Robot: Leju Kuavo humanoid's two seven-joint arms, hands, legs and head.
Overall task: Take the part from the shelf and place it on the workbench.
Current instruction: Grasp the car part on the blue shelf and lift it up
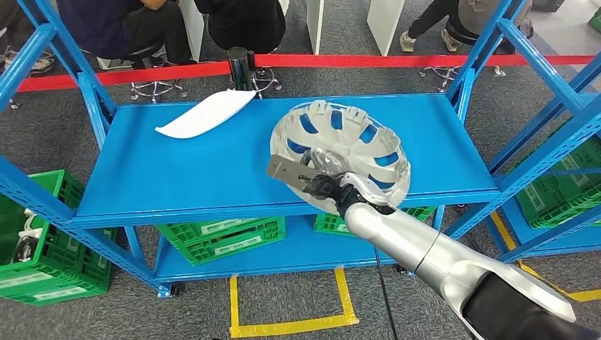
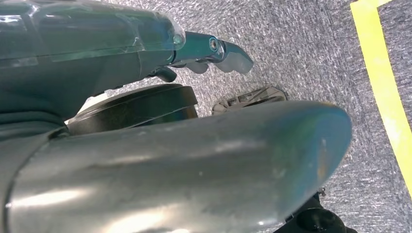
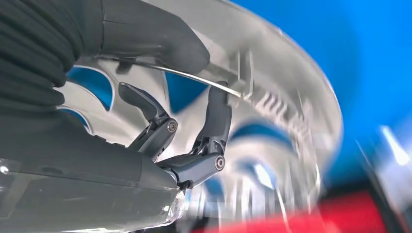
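Over the blue shelf (image 1: 212, 163), right hand (image 1: 327, 185) pinching a thin metal plate (image 1: 287, 170), right above the silver wheel cover (image 1: 340, 152). Looks like the pickup step, so next up: lift clear and carry to the workbench. Can't tell on the left hand (image 2: 214, 53), hanging over carpet.

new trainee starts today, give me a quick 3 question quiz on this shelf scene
1. True or false: the right hand holds a flat metal plate.
2. Which thing lies on the blue shelf towards its back left? A) white curved panel B) green crate C) silver wheel cover
3. Fill in: in the right wrist view, the plate is pinched between the thumb and a dark ____.

Key: 1 true; 2 A; 3 finger
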